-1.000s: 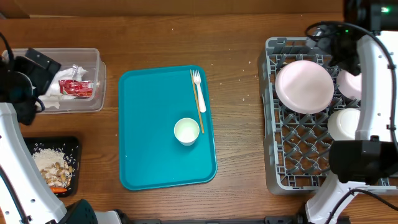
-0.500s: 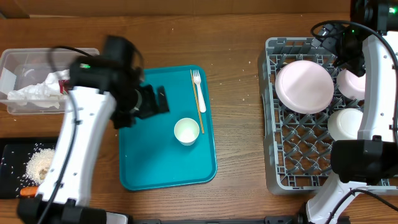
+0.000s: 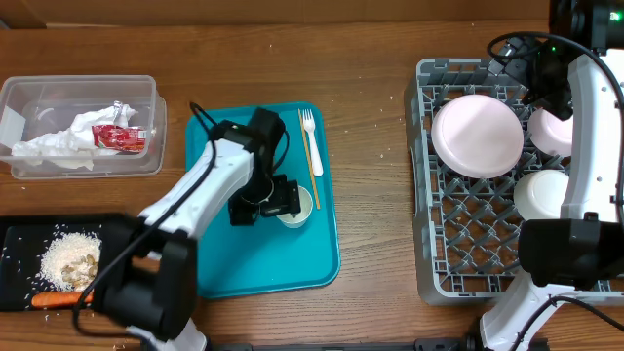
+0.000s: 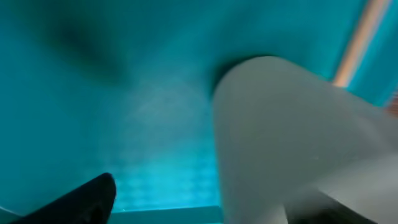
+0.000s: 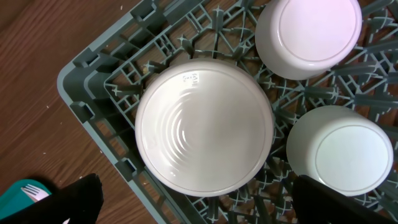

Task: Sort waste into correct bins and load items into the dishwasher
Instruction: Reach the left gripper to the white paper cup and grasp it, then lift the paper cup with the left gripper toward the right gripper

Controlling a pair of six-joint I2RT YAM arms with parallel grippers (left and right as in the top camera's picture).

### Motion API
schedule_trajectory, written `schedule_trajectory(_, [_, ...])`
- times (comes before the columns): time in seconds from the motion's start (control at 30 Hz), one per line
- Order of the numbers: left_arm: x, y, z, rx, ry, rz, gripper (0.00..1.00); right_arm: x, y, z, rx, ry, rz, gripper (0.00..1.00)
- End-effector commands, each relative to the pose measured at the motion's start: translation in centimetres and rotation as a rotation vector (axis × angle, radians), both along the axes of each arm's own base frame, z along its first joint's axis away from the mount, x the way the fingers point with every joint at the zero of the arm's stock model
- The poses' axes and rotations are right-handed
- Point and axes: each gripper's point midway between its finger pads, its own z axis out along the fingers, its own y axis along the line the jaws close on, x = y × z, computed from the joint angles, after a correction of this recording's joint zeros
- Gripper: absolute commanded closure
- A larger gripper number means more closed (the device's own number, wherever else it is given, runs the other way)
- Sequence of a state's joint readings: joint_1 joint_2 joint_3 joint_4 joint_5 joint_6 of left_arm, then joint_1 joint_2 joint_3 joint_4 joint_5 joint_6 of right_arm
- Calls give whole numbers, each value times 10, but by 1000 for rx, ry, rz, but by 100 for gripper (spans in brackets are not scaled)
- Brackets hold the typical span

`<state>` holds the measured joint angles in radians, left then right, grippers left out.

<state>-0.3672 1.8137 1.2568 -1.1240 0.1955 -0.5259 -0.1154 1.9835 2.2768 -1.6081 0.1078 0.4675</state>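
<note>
The white cup (image 3: 301, 209) stands on the teal tray (image 3: 224, 253). My left gripper (image 3: 265, 202) is low over the tray, open, with the cup's wall between its fingers (image 4: 205, 205), close to the right one. The white fork (image 3: 310, 142) lies at the tray's far right. The grey dish rack (image 3: 434, 244) holds the pale-pink plate (image 3: 477, 135) and two bowls (image 3: 552, 133) (image 3: 539, 193). My right gripper (image 5: 196, 186) hangs open and empty above the plate (image 5: 205, 124). The clear box (image 3: 39, 90) holds napkins (image 3: 49, 146) and a red wrapper (image 3: 119, 138).
The black tray (image 3: 19, 234) at front left holds rice scraps (image 3: 68, 258) and an orange carrot piece (image 3: 58, 299). My left arm stretches across the teal tray's left half. The right arm's white links cross the rack's right side.
My left arm has swung from the clear box across to the teal tray and come down with its open fingers astride the cup's wall. The right arm has stayed nearly still.
</note>
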Motion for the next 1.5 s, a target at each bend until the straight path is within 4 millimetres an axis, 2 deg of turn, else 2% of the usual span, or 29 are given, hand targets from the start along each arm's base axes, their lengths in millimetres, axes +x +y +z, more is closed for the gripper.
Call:
schedule_trajectory(0.0, [-3, 8, -18, 74, 43, 18, 16, 0, 1, 18, -4, -54, -2, 0])
schedule_trajectory(0.07, [-1, 13, -20, 103, 31, 21, 18, 0, 1, 18, -4, -54, -2, 0])
schedule_trajectory(0.2, [2, 12, -19, 99, 22, 23, 42, 0, 1, 18, -4, -54, -2, 0])
schedule_trajectory(0.43, [6, 9, -15, 85, 8, 25, 48, 0, 1, 18, -4, -55, -1, 0])
schedule_trajectory(0.5, [9, 8, -10, 82, 0, 25, 55, 0, 1, 18, -4, -55, -1, 0])
schedule_trajectory(0.53, [10, 8, -7, 80, -5, 25, 62, 0, 1, 18, -4, -54, -1, 0])
schedule_trajectory(0.67, [14, 6, 4, 73, -21, 25, 65, 0, 1, 18, -4, -55, -2, 0])
schedule_trajectory(0.73, [14, 6, 5, 72, -23, 25, 75, 0, 1, 18, -4, -54, -2, 0])
schedule_trajectory(0.77, [14, 6, 5, 73, -22, 26, 87, 0, 1, 18, -4, -54, -1, 0])
schedule_trajectory(0.87, [13, 7, 5, 75, -17, 25, 96, 0, 1, 18, -4, -55, -1, 0])
schedule_trajectory(1.03, [13, 8, 8, 81, -13, 25, 96, 0, 1, 18, -4, -55, -1, 0])
schedule_trajectory(1.13, [14, 7, 23, 81, -10, 24, 96, 0, 1, 18, -4, -55, -2, 0])
schedule_trajectory(1.2, [15, 1, 43, 49, -21, 23, 96, 0, 1, 18, -4, -54, -1, 0])
schedule_trajectory(1.3, [14, -24, 75, -133, -62, -51, 96, 0, 1, 18, -4, -55, -1, 0])
schedule_trajectory(1.4, [20, -50, 117, -386, -179, -123, 96, 0, 1, 18, -4, -55, -2, 0])
schedule_trajectory(1.47, [32, -47, 147, -512, -271, -95, 96, 0, 1, 18, -4, -54, -1, 0])
